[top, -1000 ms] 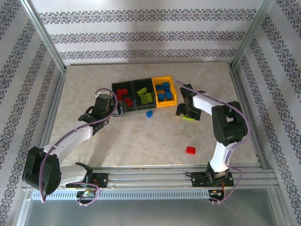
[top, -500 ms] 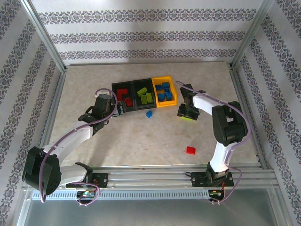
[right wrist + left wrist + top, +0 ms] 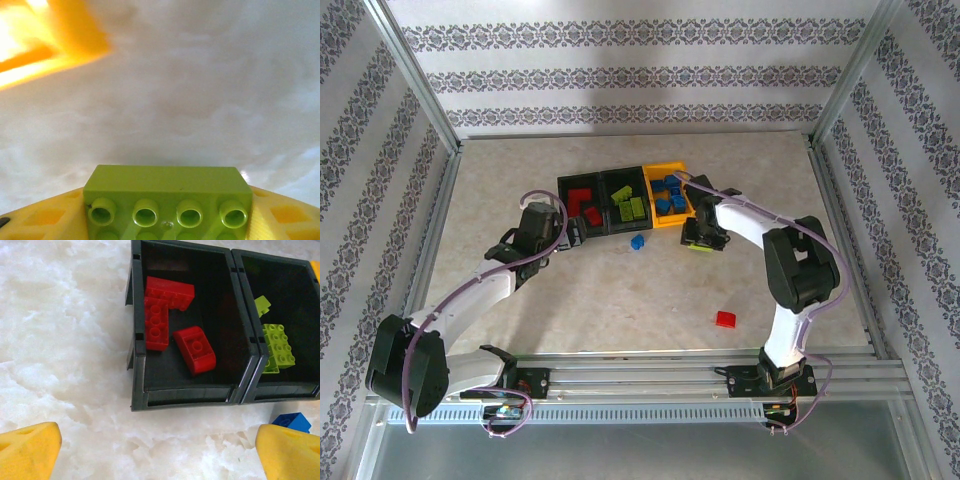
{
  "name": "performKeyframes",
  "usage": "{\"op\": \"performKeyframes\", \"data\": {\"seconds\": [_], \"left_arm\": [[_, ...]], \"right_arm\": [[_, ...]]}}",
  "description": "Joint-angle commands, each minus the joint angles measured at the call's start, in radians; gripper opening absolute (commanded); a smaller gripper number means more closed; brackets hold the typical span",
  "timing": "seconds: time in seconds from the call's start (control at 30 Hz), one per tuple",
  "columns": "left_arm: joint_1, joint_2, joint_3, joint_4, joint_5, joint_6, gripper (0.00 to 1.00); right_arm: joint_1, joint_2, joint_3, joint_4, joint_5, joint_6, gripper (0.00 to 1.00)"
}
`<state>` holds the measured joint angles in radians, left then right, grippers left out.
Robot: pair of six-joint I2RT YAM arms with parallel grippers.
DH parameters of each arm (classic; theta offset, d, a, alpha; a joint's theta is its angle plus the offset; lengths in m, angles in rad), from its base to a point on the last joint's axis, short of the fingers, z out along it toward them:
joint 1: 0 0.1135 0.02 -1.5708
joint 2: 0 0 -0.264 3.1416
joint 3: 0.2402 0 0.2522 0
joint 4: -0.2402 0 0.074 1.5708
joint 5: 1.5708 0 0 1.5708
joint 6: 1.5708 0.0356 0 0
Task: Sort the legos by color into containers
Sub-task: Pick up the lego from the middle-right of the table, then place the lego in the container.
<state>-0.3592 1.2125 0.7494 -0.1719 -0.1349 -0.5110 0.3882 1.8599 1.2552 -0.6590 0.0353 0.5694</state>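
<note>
Three joined containers stand at the table's middle back. The left black bin (image 3: 561, 200) (image 3: 187, 395) holds red legos (image 3: 162, 310). The middle black bin (image 3: 623, 177) (image 3: 280, 392) holds lime green legos (image 3: 279, 342), and the yellow bin (image 3: 649, 200) holds blue ones. My right gripper (image 3: 701, 240) (image 3: 167, 212) is shut on a lime green brick (image 3: 167, 197), just off the table by the yellow bin's near right corner (image 3: 50, 40). My left gripper (image 3: 572, 233) (image 3: 160, 455) stands open and empty in front of the red bin. A loose blue brick (image 3: 637, 241) (image 3: 292, 421) lies before the bins.
A loose red brick (image 3: 725, 319) lies on the table toward the near right, in front of the right arm's base. Metal frame rails border the table on all sides, and patterned walls stand behind them.
My right gripper closed on the lime green brick and carried it left, toward the yellow bin. The left arm has hardly moved.
</note>
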Motion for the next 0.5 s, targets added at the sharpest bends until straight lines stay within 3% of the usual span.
{"op": "performKeyframes", "data": {"seconds": [0.0,0.47], "left_arm": [[0.018,-0.027,-0.015,-0.024,-0.005,-0.017,1.00],[0.025,-0.075,-0.040,-0.035,-0.011,-0.021,1.00]], "right_arm": [[0.048,-0.045,0.066,-0.031,0.020,0.009,0.59],[0.194,0.082,0.404,-0.033,0.057,-0.085,0.61]]}}
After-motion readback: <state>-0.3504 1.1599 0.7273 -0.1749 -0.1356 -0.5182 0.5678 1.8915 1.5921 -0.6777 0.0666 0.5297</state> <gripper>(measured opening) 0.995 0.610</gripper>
